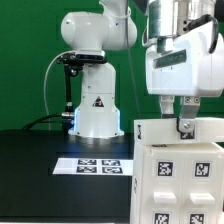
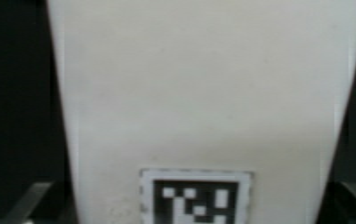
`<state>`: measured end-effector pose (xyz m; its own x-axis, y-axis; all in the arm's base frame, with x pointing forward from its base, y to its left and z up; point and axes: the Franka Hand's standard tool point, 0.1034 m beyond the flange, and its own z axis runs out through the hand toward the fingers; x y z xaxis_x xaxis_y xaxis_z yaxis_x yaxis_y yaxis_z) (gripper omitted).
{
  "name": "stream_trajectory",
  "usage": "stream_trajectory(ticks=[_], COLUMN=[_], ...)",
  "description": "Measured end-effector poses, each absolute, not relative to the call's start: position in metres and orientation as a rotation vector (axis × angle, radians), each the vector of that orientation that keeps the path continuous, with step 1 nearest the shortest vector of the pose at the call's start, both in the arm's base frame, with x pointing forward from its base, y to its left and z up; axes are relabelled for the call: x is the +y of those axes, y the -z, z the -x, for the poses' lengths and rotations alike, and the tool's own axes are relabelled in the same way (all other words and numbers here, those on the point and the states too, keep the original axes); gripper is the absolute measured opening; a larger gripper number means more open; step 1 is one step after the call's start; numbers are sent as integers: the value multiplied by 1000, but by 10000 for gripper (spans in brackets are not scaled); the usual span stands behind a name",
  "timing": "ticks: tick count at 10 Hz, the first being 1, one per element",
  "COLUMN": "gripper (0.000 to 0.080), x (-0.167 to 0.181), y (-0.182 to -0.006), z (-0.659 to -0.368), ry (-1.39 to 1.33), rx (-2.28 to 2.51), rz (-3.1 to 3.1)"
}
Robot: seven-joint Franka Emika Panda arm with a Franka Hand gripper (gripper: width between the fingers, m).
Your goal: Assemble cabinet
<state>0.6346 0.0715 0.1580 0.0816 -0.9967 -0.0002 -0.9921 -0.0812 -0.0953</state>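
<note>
- Where the exterior view comes closest to its camera, the cabinet [image 1: 180, 170] fills the lower corner on that view's right, a white box of flat panels with black-and-white square tags on its front face.
- Just above the cabinet's top edge hangs the gripper [image 1: 184, 124], its dark fingers reaching down to that edge; they are closed on the panel.
- In the wrist view a tall white cabinet panel [image 2: 201, 95] fills nearly the whole picture, with one square tag [image 2: 200, 197] at its end; the dark fingertips show in the bottom corners.
- Farther back on the black table [image 1: 35, 160] lies the marker board [image 1: 98, 165], flat and apart from the cabinet.
- Behind it stands the arm's white base [image 1: 95, 105] before a green backdrop [image 1: 25, 50].
</note>
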Motion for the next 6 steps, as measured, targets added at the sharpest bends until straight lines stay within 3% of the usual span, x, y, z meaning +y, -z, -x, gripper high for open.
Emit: stream_trajectory(ticks=[1,4,6], gripper=[738,797,797], x=[71,80,81], y=[-158,-182,-185], z=[-635,-632,-632], ry=[99,52,65], rx=[2067,1733,1502], rz=[2271,2510,2655])
